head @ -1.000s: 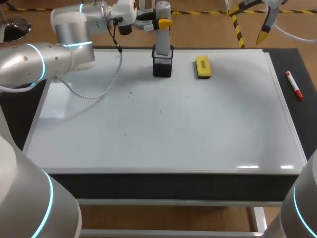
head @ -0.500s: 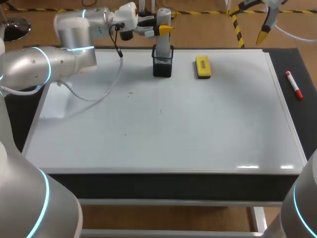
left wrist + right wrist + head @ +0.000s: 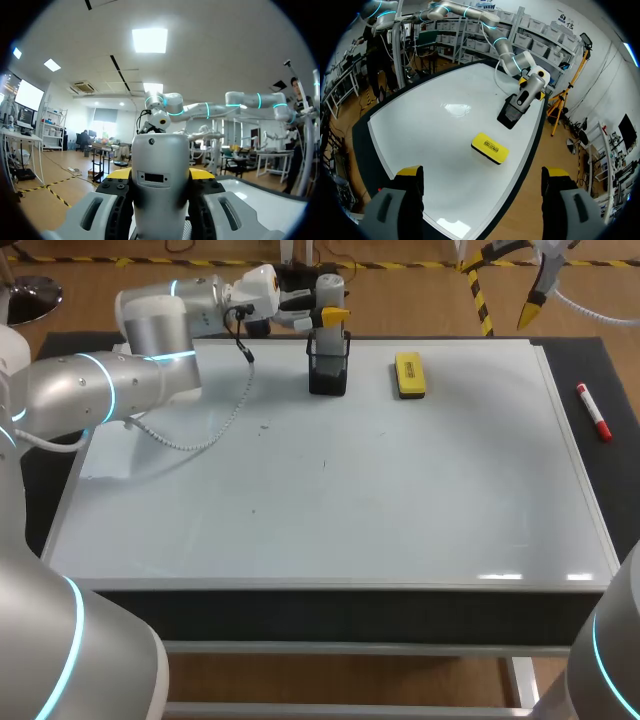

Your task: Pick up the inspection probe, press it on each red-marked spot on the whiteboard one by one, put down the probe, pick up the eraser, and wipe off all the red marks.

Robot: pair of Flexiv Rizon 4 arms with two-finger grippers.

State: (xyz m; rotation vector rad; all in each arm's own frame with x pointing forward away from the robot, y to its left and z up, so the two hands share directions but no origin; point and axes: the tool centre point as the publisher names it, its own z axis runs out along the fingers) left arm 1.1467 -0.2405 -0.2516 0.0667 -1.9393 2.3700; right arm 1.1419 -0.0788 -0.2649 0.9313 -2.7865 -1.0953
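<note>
The grey inspection probe [image 3: 329, 302] stands upright in a black mesh holder [image 3: 328, 368] at the whiteboard's far edge. My left gripper [image 3: 322, 312] is shut on the probe's upper part. In the left wrist view the probe [image 3: 160, 182] fills the gap between the yellow-tipped fingers of the left gripper [image 3: 160, 176]. The yellow eraser [image 3: 409, 375] lies to the right of the holder. My right gripper [image 3: 530, 305] hangs open beyond the far right corner. From the right wrist view, the eraser [image 3: 490, 148], holder [image 3: 510, 115] and probe [image 3: 526, 91] lie ahead of my right gripper [image 3: 482, 175]. I see no red marks on the whiteboard [image 3: 400, 500].
A red marker [image 3: 593, 412] lies on the dark strip to the right of the whiteboard. The left arm's cable [image 3: 215, 425] droops onto the board's far left part.
The left gripper has come down with the probe, which now sits lower in the holder. The left arm's elbow has swung. The right arm has not moved.
</note>
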